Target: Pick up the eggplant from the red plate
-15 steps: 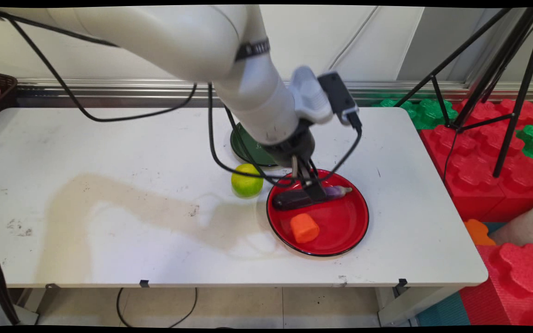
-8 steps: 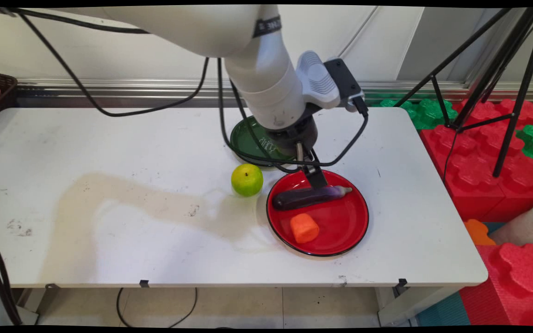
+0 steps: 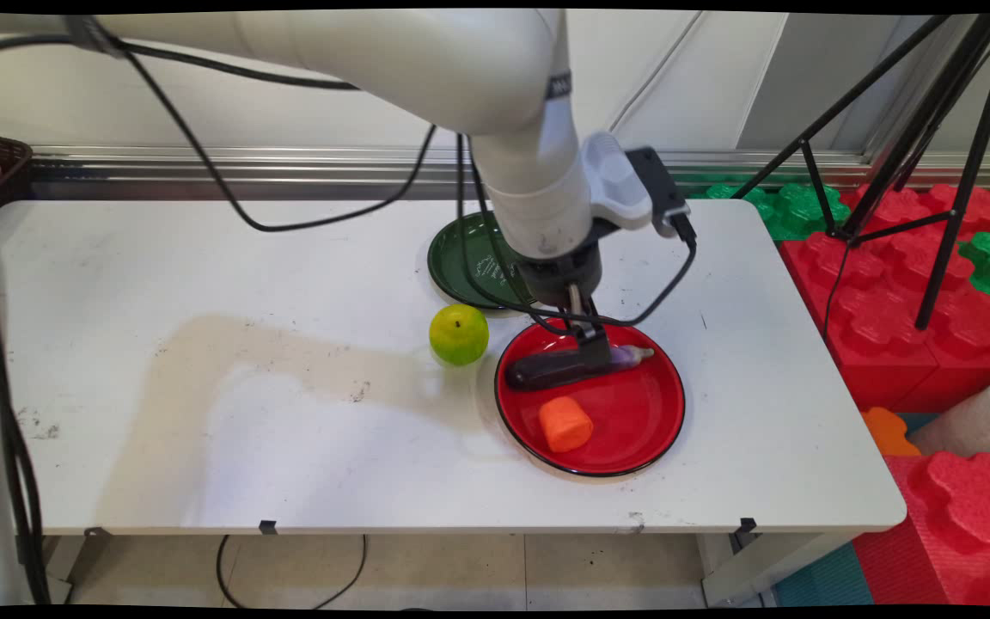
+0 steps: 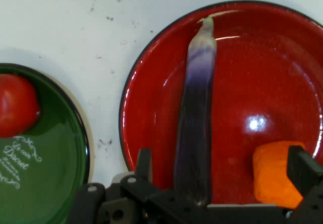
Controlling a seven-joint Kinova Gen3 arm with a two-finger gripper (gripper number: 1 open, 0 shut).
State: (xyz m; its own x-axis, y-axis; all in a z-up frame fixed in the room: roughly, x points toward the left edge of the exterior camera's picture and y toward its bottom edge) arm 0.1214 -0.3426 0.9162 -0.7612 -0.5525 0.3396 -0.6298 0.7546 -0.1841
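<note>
- The tool (image 3: 595,351) hangs low over the red plate (image 3: 641,443), right above the eggplant (image 3: 546,370); in the hand view its two fingers (image 4: 144,164) stand spread wide apart, one on either side of the eggplant (image 4: 194,133), gripping nothing.
- The eggplant lies flat on the far half of the red plate (image 4: 151,113), with the orange piece (image 3: 565,423) just beside it on the near side.
- One green apple (image 3: 459,334) sits on the table (image 3: 203,258), just left of the red plate.
- One green plate (image 3: 461,262) stands farther back; the hand view shows one red tomato (image 4: 17,105) on it.
- Count: two plates, one eggplant, one orange piece, one apple, one tomato.
</note>
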